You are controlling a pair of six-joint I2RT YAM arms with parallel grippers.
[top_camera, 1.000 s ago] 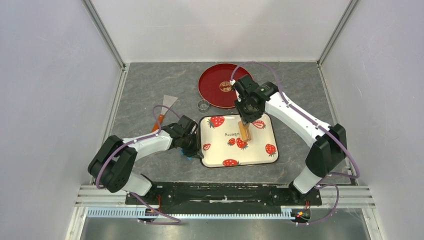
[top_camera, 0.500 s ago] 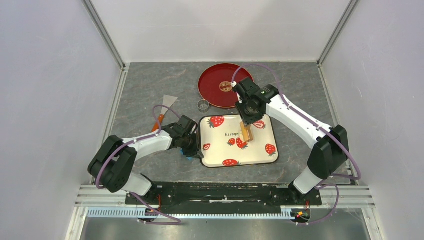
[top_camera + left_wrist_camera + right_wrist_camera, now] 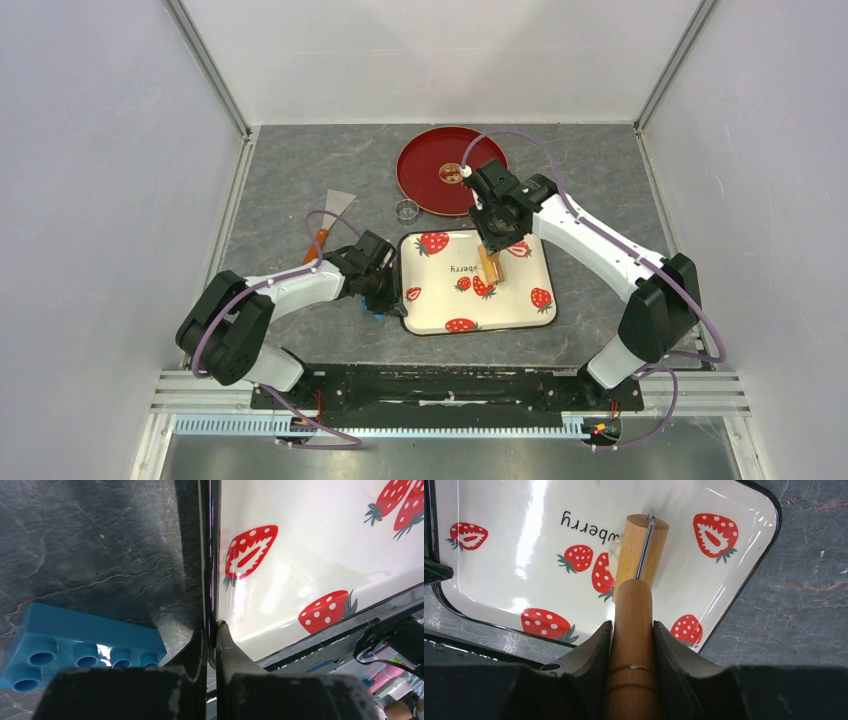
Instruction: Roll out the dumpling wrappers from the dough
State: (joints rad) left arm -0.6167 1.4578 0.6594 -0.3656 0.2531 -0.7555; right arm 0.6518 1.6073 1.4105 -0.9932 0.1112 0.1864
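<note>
With the left end effector (image 3: 211, 630) clenched on the tray rim (image 3: 206, 555) and the right end effector (image 3: 631, 630) grasping the rolling pin (image 3: 634, 600), roll level, with even pressure, across the dough (image 3: 613, 551) at frame centre.

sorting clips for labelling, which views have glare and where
Left wrist: white glare on the tray, a small highlight on the blue brick. Right wrist: bright streaks wash the tray's left side. Top external: even light, no strong glare.

The top view looks down from the near side; wrist views peer closely past the left pincer (image 3: 212, 630) and right pincer (image 3: 631, 625). All share the cream strawberry-printed rectangular tray (image 3: 510, 300).
</note>
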